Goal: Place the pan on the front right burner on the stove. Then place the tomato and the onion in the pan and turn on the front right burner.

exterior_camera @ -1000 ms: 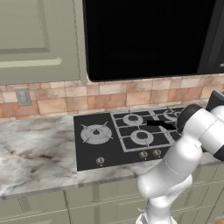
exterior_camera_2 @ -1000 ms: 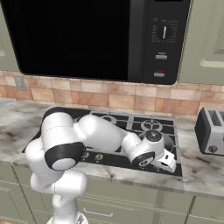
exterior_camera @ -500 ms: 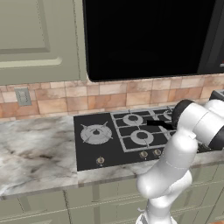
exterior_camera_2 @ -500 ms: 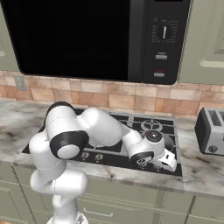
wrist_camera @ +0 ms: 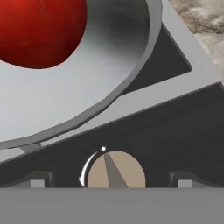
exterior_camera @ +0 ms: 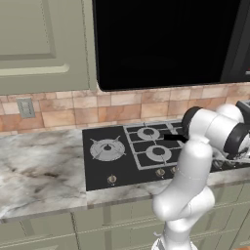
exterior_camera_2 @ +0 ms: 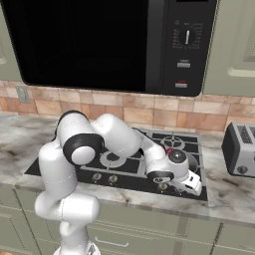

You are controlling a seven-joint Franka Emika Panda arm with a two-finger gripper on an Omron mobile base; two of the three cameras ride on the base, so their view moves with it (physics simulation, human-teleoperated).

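Silver pan (wrist_camera: 83, 92) is seen on the stove (exterior_camera_2: 124, 172), a red ball (wrist_camera: 39, 30) inside at 11 o'clock. The burner knob (wrist_camera: 116, 171) is framed at 6 o'clock between the released fingertips (wrist_camera: 188, 181). Gripper (exterior_camera_2: 191, 183) closure on the knob, then a turn, is judged next.

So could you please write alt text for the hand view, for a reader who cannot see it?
A round tan stove knob sits straight ahead of the open tool. Just past it, a shiny pan on the black stove holds a red tomato.
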